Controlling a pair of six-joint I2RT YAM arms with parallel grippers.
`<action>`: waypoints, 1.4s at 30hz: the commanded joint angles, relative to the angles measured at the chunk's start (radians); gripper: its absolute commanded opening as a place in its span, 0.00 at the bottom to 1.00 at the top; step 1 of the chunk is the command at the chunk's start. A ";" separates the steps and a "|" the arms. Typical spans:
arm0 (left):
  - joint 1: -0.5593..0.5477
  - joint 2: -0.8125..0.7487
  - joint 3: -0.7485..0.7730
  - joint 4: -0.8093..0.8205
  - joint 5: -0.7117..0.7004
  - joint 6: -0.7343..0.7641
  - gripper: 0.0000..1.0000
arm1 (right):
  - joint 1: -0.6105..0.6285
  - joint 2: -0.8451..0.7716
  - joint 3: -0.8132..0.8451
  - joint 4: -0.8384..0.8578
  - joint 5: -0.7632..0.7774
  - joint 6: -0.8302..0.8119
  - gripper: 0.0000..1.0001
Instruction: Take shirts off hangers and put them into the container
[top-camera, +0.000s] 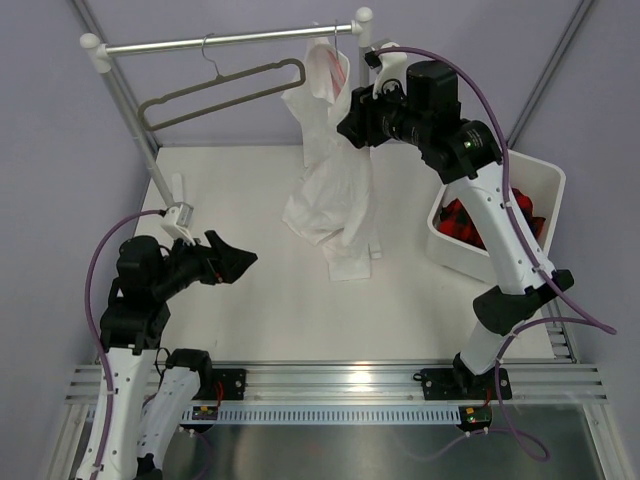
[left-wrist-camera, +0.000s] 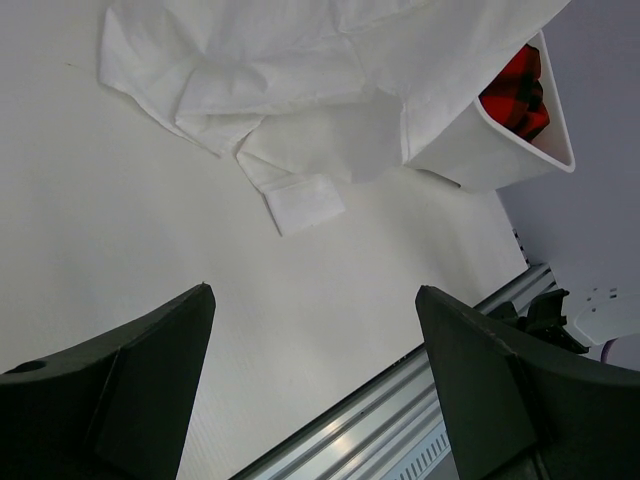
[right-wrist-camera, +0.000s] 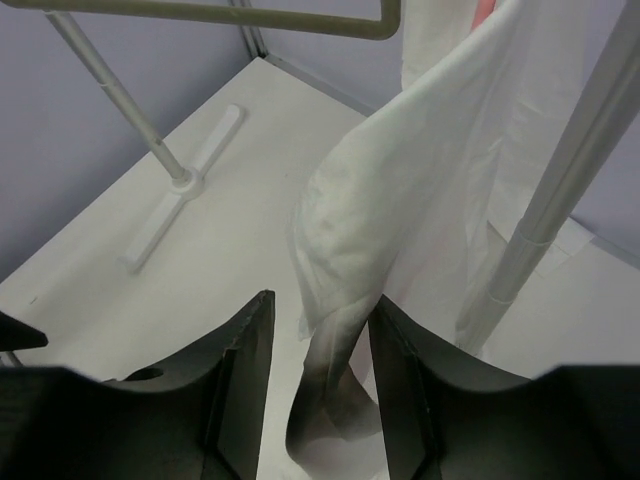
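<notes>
Fingers on my left gripper (top-camera: 232, 255) are standing spread, hovering above the surface (top-camera: 250, 330). My right gripper (top-camera: 350, 125) is reaching into the white shirt (top-camera: 325, 190), which is hanging from the pink hanger (top-camera: 335, 65); the grey hanger (top-camera: 230, 90) is hanging bare. Left wrist: the plaid shirt (left-wrist-camera: 515, 90) is lying in the container (left-wrist-camera: 470, 150). Right wrist: my fingers (right-wrist-camera: 240, 380) are bracketing a fold of the white shirt; whether they are pinching it, I cannot tell.
</notes>
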 joint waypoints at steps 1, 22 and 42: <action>-0.004 -0.022 0.018 0.029 0.035 -0.001 0.87 | 0.016 -0.029 -0.022 0.085 0.126 -0.076 0.49; -0.005 -0.004 -0.010 0.018 -0.015 0.035 0.87 | 0.047 -0.004 0.017 0.208 0.291 -0.140 0.00; -0.005 0.188 0.140 0.113 0.018 0.030 0.94 | 0.079 -0.130 -0.005 0.173 0.292 -0.130 0.00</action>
